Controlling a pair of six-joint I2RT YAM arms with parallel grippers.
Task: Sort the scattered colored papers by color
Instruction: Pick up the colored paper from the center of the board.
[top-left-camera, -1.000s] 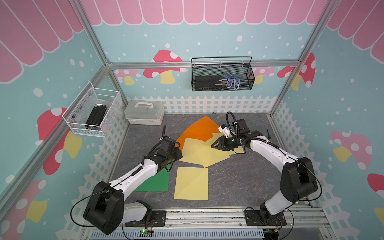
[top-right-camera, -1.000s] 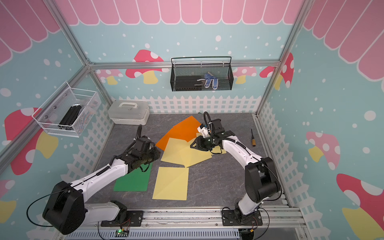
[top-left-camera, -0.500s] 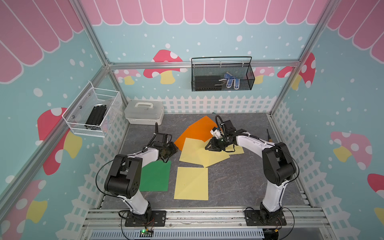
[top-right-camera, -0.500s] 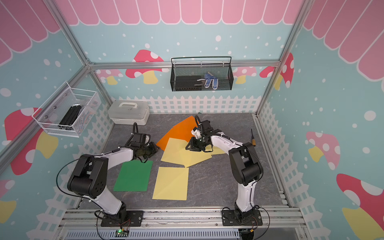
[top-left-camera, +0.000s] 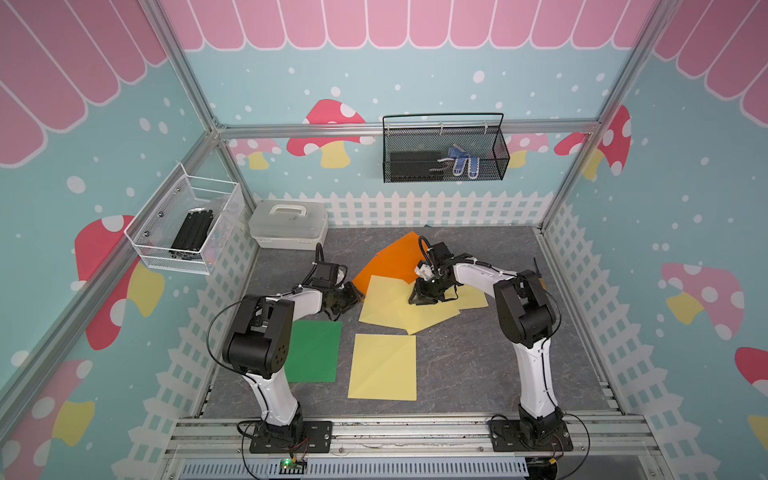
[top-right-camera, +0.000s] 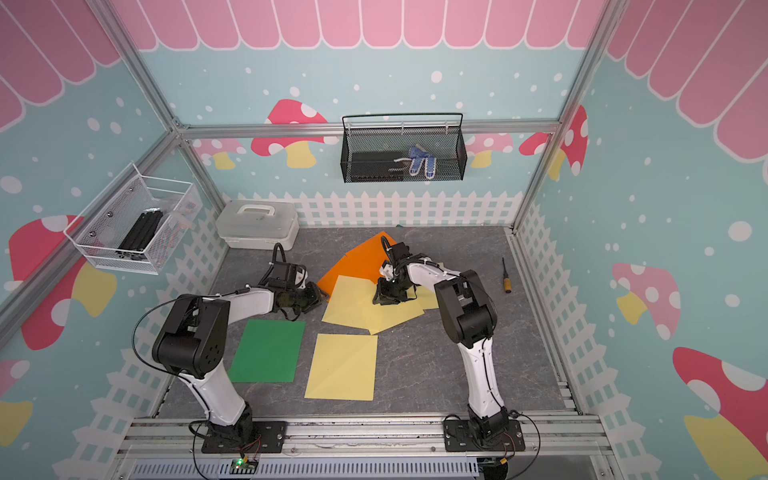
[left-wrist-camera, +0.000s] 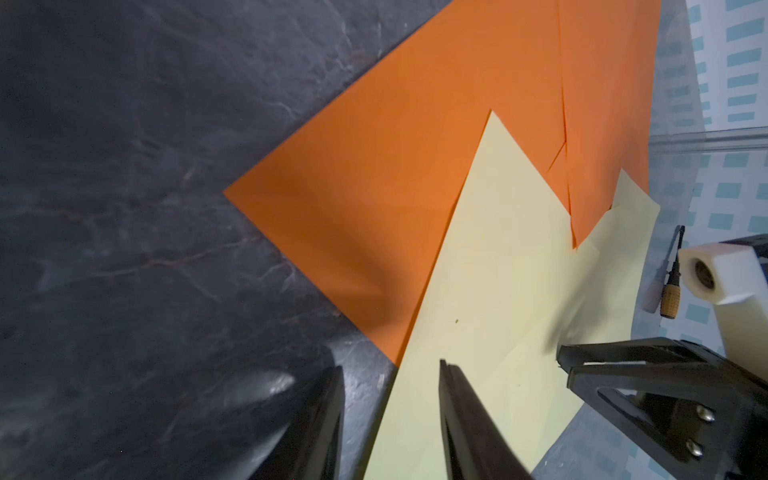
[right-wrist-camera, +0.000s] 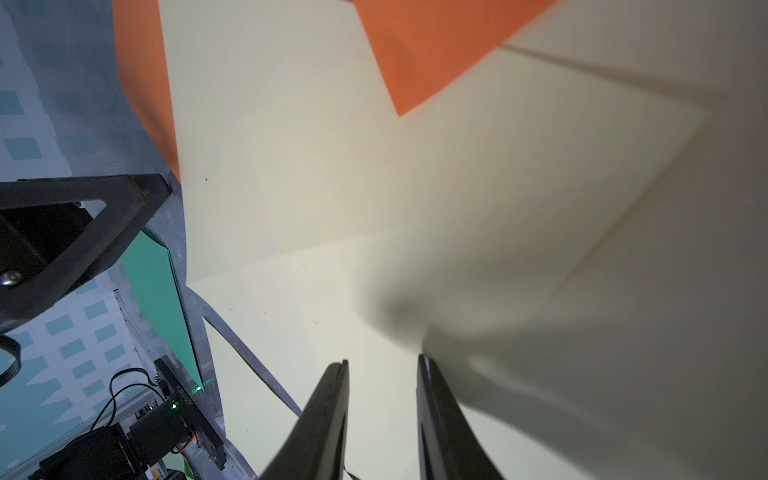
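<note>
Papers on the grey bench (top-left-camera: 478, 353), not sorted: orange sheets (top-left-camera: 395, 259) are fanned at rear centre, two overlapped edges being seen in the left wrist view. A yellow pile (top-left-camera: 380, 301) of several skewed sheets is laid just in front and interleaved with them: one yellow corner is on top of the orange, one orange corner on top of the yellow. A single yellow sheet (top-left-camera: 384, 365) is laid flat nearer the front, apart from the pile. A green sheet (top-left-camera: 316, 349) is beside it on the robot's left, partly hidden in a top view by the left arm's elbow. Left claw (left-wrist-camera: 390, 365) is held low at the pile's left edge, released: jaws are seen apart, one finger over yellow, the other over bare bench, nothing clamped. Right claw (right-wrist-camera: 382, 361) is set low over the middle of the yellow pile, jaws apart, yellow paper seen through the gap. A blurred shadow is on the yellow paper beside one finger; whether the paper is touched cannot be told. The pile's centre is covered by the right claw and forearm in both top views. Around: screwdriver (top-right-camera: 506, 276) by the right fence, well apart from the papers; white lidded box (top-left-camera: 289, 224) at the rear left corner; black wire basket (top-left-camera: 444, 153) hung on the rear wall; white mesh basket (top-left-camera: 183, 228) on the left wall.
</note>
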